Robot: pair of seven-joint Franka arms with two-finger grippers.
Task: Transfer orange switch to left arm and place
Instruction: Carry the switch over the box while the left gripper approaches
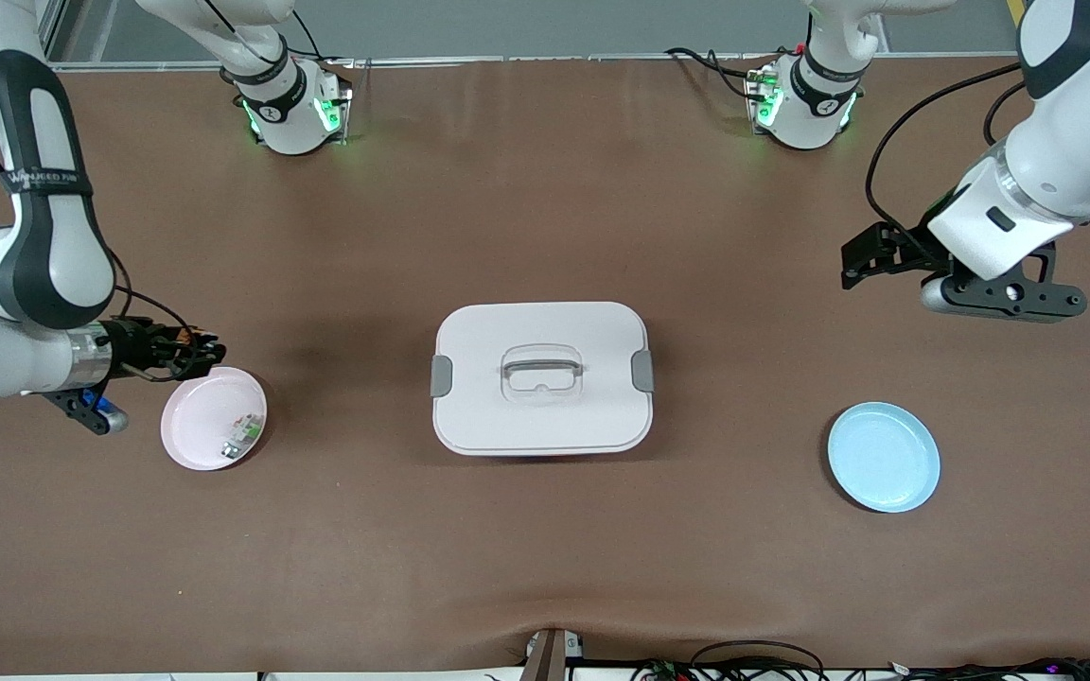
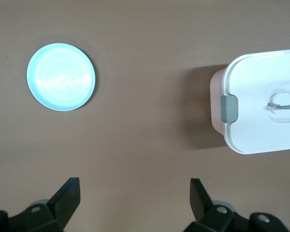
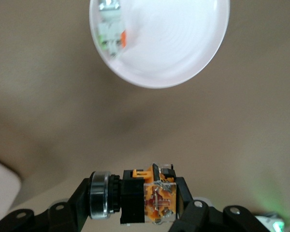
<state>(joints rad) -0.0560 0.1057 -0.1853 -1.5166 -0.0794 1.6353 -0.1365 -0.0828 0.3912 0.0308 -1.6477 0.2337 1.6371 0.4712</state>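
Nearest the front camera lie the blue plate [image 1: 884, 457] at the left arm's end of the table and the pink plate [image 1: 214, 418] at the right arm's end, where a small white-and-green part [image 1: 240, 437] rests. Between the plates sits the box [image 1: 541, 377], its lid on.

Just above the pink plate's rim, we have the orange switch [image 3: 147, 195] clamped in the right gripper [image 3: 135, 203], one finger pressed on the end of its blocky orange-and-black body, the other on the round end. We judge it light and rigid, with smooth plastic faces that could twist in a pinch; at the handover, the middle of the body between the fingers looks like the free place to grasp.

The left gripper [image 2: 133, 198] waits over bare table, toward its own end, its fingers spread wide and holding nothing.
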